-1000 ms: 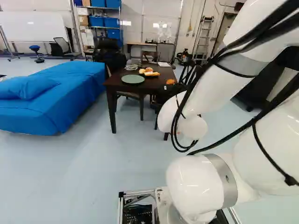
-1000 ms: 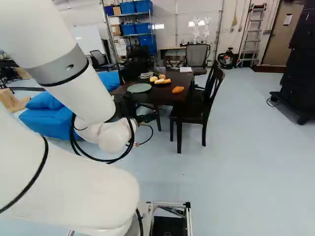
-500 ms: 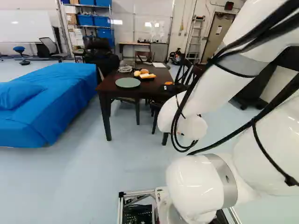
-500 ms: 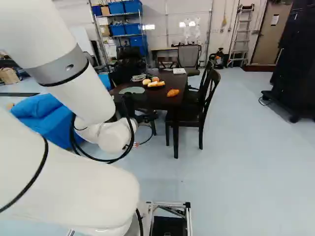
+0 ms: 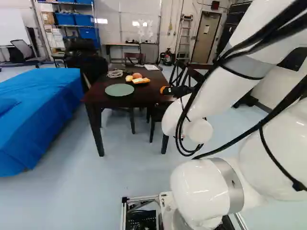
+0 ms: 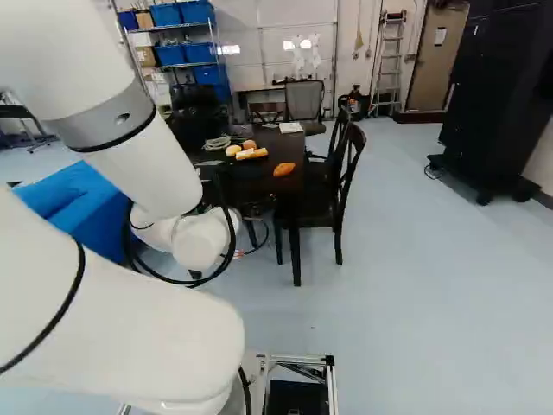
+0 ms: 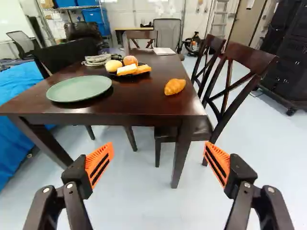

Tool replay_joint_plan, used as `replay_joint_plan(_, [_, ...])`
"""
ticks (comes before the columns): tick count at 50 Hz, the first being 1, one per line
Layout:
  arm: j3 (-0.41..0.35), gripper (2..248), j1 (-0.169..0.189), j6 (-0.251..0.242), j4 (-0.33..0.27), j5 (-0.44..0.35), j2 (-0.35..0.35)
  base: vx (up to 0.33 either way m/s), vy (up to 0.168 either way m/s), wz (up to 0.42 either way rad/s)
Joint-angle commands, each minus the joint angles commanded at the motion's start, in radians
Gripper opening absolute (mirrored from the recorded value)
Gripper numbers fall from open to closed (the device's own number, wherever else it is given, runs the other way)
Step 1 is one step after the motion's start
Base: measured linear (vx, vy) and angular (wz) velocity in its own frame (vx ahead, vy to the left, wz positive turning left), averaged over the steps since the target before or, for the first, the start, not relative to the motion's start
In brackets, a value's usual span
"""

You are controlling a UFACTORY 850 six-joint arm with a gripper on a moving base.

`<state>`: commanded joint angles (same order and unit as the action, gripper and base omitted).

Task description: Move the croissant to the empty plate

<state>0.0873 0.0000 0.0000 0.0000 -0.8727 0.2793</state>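
In the left base view my gripper (image 5: 168,90) shows small and dark with orange against the table's right side. Seen from the wrist, the gripper (image 7: 159,157) is open, its fingers wide apart with nothing between them. The croissant (image 7: 175,86) lies on bare tabletop beyond the fingers, near the table's chair-side edge; it also shows as the croissant (image 6: 284,169) in the right base view. A round green plate (image 7: 79,89), empty, sits near the table's close edge, also the plate (image 5: 119,90) in the left base view.
The dark table (image 7: 144,103) stands ahead, its near edge and leg beyond the fingers. It carries a dark plate of food (image 7: 148,72), a coiled cable (image 7: 96,60) and papers (image 7: 164,51). Wooden chairs (image 6: 344,186) line one side; a blue-covered bed (image 5: 43,110) flanks the other.
The base has moved forward and turned right: the table looks nearer and has shifted left in both base views. The arm keeps its pose against its lowest joint.
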Motion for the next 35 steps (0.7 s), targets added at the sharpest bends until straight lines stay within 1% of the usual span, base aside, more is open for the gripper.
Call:
replay_joint_plan(8, [0.000, 247, 0.000, 0.000, 0.000, 0.000, 0.000, 0.000, -0.013, -0.139])
replay_joint_plan(35, [0.000, 247, 0.000, 0.000, 0.000, 0.000, 0.000, 0.000, -0.001, -0.011])
